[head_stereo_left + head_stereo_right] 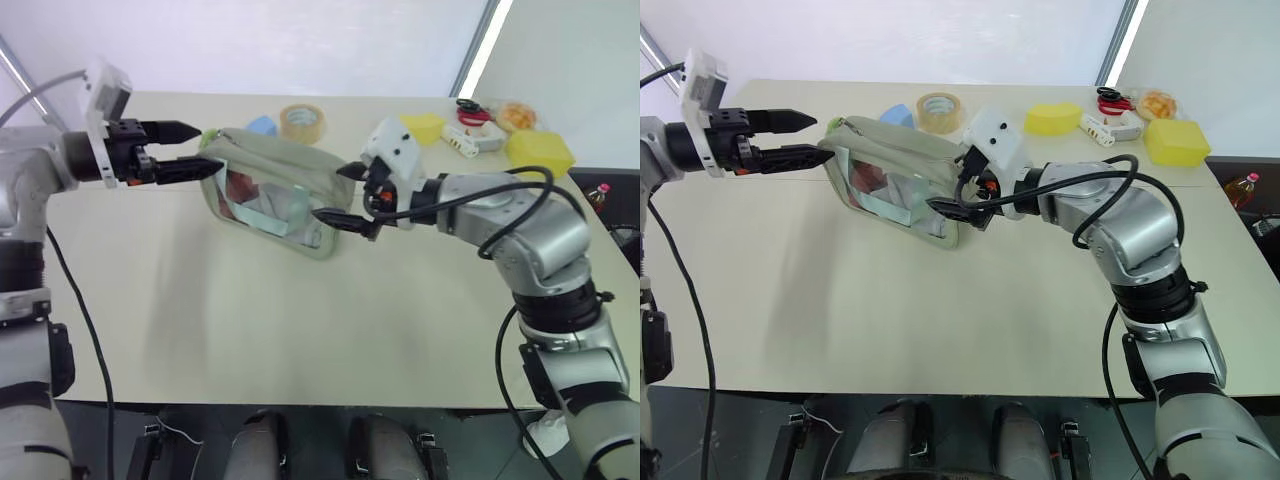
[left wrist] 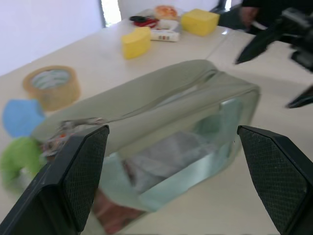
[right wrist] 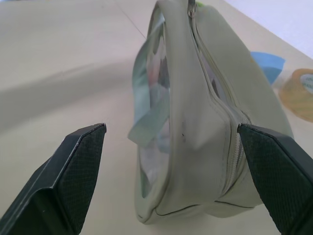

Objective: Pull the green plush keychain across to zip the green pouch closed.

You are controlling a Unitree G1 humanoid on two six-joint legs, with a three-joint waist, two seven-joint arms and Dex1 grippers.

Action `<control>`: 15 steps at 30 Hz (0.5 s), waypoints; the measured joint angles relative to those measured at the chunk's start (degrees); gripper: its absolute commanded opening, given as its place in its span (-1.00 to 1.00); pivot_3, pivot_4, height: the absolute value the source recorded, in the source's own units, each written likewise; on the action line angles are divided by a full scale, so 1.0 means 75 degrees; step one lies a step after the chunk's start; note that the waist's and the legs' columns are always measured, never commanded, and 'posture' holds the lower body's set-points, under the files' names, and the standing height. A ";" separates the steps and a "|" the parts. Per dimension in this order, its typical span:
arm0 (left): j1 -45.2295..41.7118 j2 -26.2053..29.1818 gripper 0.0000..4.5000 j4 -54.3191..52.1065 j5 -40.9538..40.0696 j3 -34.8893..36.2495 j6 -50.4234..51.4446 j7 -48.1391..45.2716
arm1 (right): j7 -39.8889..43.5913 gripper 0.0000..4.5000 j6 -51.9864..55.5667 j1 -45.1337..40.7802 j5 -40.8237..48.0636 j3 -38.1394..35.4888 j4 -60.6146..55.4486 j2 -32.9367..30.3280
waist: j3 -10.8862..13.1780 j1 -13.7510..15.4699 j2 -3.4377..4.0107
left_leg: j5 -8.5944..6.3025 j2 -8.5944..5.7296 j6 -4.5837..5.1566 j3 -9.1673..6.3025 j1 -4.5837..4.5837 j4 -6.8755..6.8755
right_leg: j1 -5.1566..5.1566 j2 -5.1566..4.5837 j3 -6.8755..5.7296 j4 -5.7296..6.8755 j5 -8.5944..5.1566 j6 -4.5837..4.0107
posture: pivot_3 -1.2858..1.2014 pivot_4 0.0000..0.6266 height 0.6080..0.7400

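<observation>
Two yellow boxes [image 1: 541, 152] behind pouch [image 1: 275, 180]

A broad, pale beige counter [image 1: 250, 330] fills most of the frame, its near edge running along the bottom over a dark floor [image 1: 130, 440]. Behind it, across the top, stands a plain white wall [image 1: 300, 40], with a bright slanted strip of light [image 1: 483, 45] at upper right.

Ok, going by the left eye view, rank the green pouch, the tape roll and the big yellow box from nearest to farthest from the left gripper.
1. The green pouch, right at the left gripper's open fingers, mid-table.
2. The tape roll, behind the pouch, toward the table's far edge.
3. The big yellow box, far across on the robot's right side, near the far corner.
</observation>
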 measured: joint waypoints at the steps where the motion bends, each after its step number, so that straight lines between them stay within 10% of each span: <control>1: 0.0068 -0.0004 1.00 -0.0115 -0.0062 0.0000 0.0034 -0.0001 | 0.0044 0.57 -0.0096 0.0026 -0.0121 0.0124 0.0073 0.0009 | 0.0000 -0.0006 0.0000 | 0.0001 0.0000 -0.0001 0.0000 0.0002 0.0000 | -0.0001 0.0000 0.0000 0.0003 0.0000 0.0000 | 0.03 -0.52 1.00; 8: 0.0279 0.0067 1.00 -0.0240 -0.0079 0.0006 0.0084 0.0189 | 0.0685 -0.98 -0.0806 0.0233 -0.0885 0.0440 0.0346 -0.0652 | 0.0001 0.0021 0.0001 | 0.0001 0.0000 -0.0003 0.0001 0.0000 0.0000 | -0.0003 0.0000 0.0001 0.0002 0.0000 0.0000 | 0.03 -0.52 1.00; 15: 0.0391 0.0113 1.00 -0.0240 -0.0079 0.0051 0.0018 0.0306 | 0.1151 -0.98 -0.1306 0.0254 -0.1395 0.0068 0.0926 -0.1522 | 0.0001 0.0015 0.0001 | 0.0002 0.0000 -0.0003 0.0003 0.0000 -0.0001 | -0.0004 0.0000 0.0001 0.0001 0.0000 0.0000 | 0.03 -0.52 1.00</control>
